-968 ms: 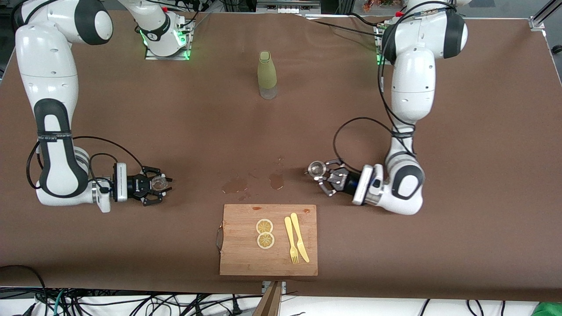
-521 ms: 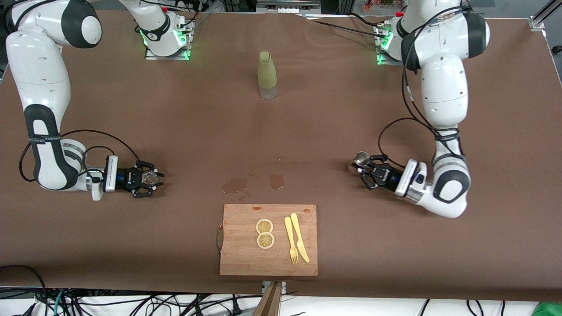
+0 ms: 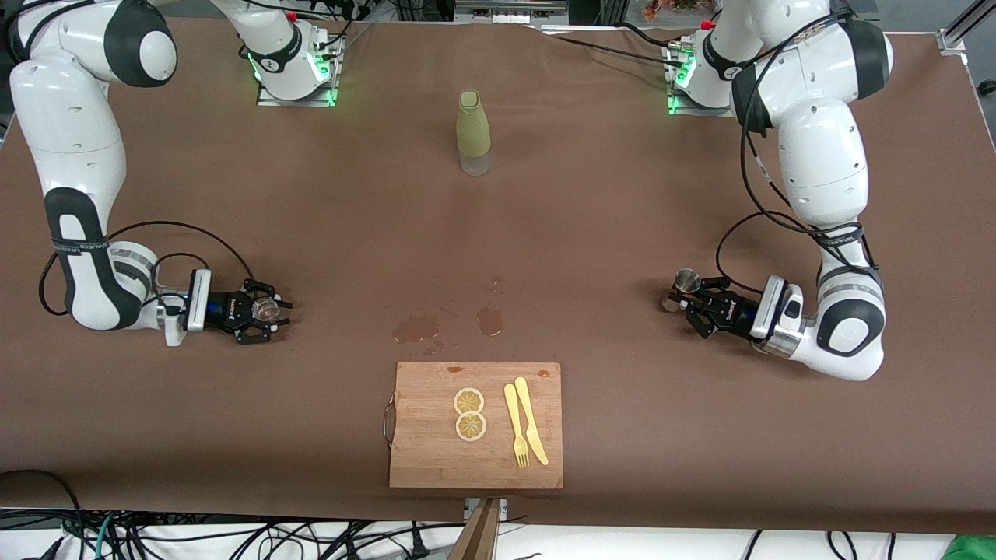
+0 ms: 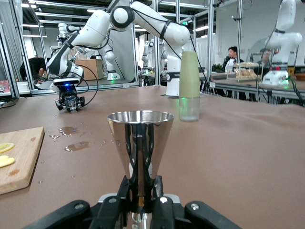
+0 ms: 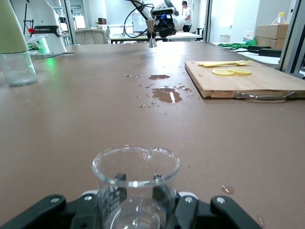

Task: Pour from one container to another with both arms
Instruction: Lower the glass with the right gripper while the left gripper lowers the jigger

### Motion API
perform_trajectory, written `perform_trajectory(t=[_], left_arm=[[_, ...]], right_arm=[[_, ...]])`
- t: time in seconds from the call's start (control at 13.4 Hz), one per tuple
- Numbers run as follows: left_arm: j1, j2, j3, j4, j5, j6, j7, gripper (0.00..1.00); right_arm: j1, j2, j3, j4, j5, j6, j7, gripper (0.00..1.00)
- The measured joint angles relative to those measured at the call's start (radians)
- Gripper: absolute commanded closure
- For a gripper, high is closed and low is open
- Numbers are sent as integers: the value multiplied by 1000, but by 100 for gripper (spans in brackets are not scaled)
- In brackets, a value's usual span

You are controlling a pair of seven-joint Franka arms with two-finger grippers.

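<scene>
Already gripped: jigger (image 3: pixel 686 279) in left claw (image 3: pixel 698 305), glass cup (image 3: pixel 266 309) in right claw (image 3: pixel 261 311); careless release could topple either onto the bench (image 3: pixel 591 218).

A: Jigger (image 4: pixel 139 148) foot is hidden between the left gripper's (image 4: pixel 141 191) fingers; the wrist picture's lower edge cuts it off.

B: Same for the glass cup (image 5: pixel 136 183): its base is cut off at the lower edge, inside the right gripper (image 5: pixel 137 202).

A: Bottle (image 5: pixel 14 45) top is cropped in the right wrist view.

B: From the front, cup contents too small to tell.
</scene>
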Motion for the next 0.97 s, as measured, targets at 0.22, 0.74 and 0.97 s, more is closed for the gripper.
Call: perform_trajectory(t=[0.22, 0.74, 0.97], left_arm=[[43, 0, -2, -11, 118, 4, 81, 100], [109, 0, -14, -11, 233, 4, 121, 100], [110, 0, -23, -11, 217, 13, 121, 100]], right_arm=[[-2, 4, 0, -1, 14, 0, -1, 0], [-9, 3, -79, 3, 17, -34, -3, 0], [-12, 1, -160, 42, 17, -81, 4, 0]])
